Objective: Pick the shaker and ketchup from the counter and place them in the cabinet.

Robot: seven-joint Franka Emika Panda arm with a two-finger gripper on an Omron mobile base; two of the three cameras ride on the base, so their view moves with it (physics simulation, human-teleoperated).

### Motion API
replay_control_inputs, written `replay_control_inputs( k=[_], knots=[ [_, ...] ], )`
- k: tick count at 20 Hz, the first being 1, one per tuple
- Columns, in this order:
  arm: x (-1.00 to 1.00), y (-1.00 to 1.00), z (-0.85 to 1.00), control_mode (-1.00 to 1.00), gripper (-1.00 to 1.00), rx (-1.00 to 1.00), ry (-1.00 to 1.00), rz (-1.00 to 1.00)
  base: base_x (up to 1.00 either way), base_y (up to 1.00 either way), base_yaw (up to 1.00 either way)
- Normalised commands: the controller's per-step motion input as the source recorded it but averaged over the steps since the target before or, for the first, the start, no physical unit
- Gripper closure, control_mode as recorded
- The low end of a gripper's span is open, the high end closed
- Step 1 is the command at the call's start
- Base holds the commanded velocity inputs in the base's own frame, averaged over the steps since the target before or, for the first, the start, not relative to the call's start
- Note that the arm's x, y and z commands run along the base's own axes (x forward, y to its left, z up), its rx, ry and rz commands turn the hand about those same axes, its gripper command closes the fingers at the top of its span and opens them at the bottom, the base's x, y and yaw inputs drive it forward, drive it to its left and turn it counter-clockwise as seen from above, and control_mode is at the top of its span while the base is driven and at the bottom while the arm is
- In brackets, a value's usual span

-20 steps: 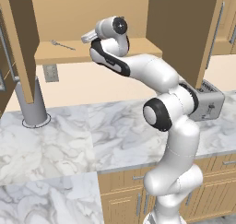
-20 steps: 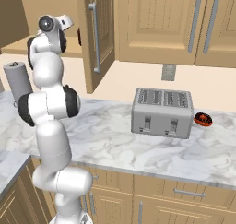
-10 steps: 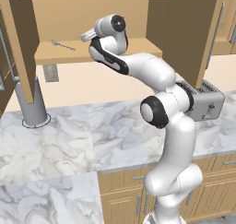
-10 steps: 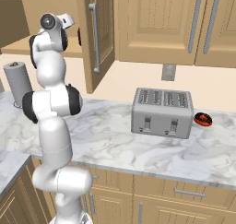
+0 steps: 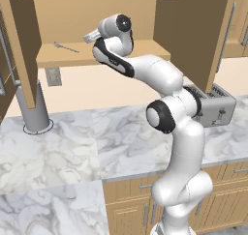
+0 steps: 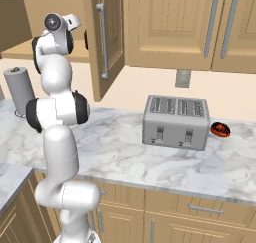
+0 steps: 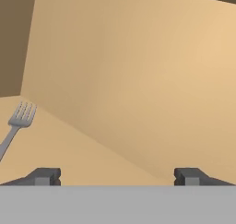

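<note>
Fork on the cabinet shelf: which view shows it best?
Hand view. The fork lies on the cabinet shelf with its tines plain, left of the open hand. Left base view gives it as a thin grey sliver. In the right base view I can't make it out.

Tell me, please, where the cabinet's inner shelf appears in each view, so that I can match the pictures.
Left base view: the shelf runs across the upper left and middle, level with the arm's hand.
Right base view: upper left, a tan ledge left of the arm.
Hand view: the floor across the lower left, meeting the back wall.
Shared landmark: the fork lying on it, in the left base and hand views.
</note>
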Motion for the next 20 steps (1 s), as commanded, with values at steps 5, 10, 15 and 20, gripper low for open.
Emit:
replay_control_inputs(
  k=[5, 10, 15, 20],
  knots=[
    [0.15, 0.0, -0.21, -1.0, -1.0, 0.0, 0.0, 0.01, 0.0, 0.0, 0.0],
    [0.11, 0.0, -0.19, -1.0, -1.0, 0.0, 0.0, 0.0, 0.0, 0.0, 0.0],
    [0.22, 0.0, -0.26, -1.0, -1.0, -0.02, -0.01, 0.0, 0.0, 0.0, 0.0],
    [0.12, 0.0, -0.23, -1.0, -1.0, -0.03, -0.03, 0.0, 0.0, 0.0, 0.0]
  ],
)
